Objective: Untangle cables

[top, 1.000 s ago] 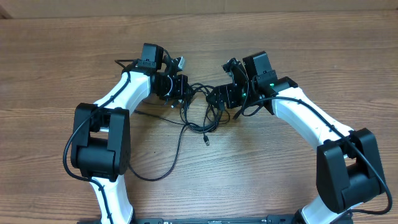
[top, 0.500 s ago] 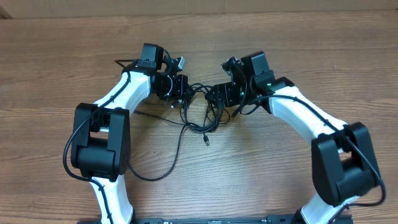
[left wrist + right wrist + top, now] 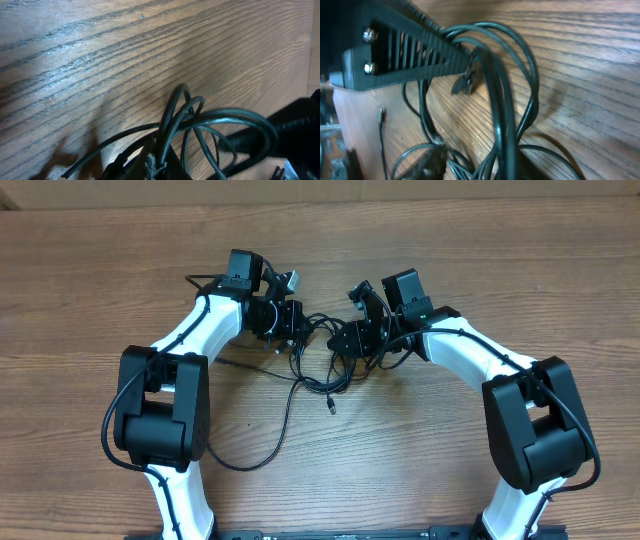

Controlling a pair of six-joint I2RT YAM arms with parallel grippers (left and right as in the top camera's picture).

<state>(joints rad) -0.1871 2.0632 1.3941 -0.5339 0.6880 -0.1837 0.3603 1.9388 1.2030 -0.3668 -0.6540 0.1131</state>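
Cables (image 3: 322,352): one black bundle on the wooden table (image 3: 100,260), just to the right of the left gripper (image 3: 288,323), btwn it and the right gripper (image 3: 352,338).

Status: task at an early stage, not done.

Findings:
1. Knot: several loops cross and overlap right beside the left gripper. Overhead view shows no cord lying fully separate. Left wrist cam shows a few loops fanning out from one bunched point.
2. Loose ends: one long strand (image 3: 287,412) trails from the bundle toward the robot's base, on the near side of the left gripper. A short end w/ small plug tip (image 3: 332,408) lies free, near side and right of the left gripper. Both feed back into the knot, so they are only partly paid out.
3. left gripper: jaws together, clamped on cords at the bundle's edge. Judged to be acting as anchor.
4. right gripper: on the bundle's far side from the left gripper. Wrist cam shows cords looped against one slatted finger (image 3: 410,55). The jaws stand apart and do not pinch them.

Outstanding: draw loops apart, free each cord, lay each out singly. No. of cords not countable here. Est. most of the work remains.
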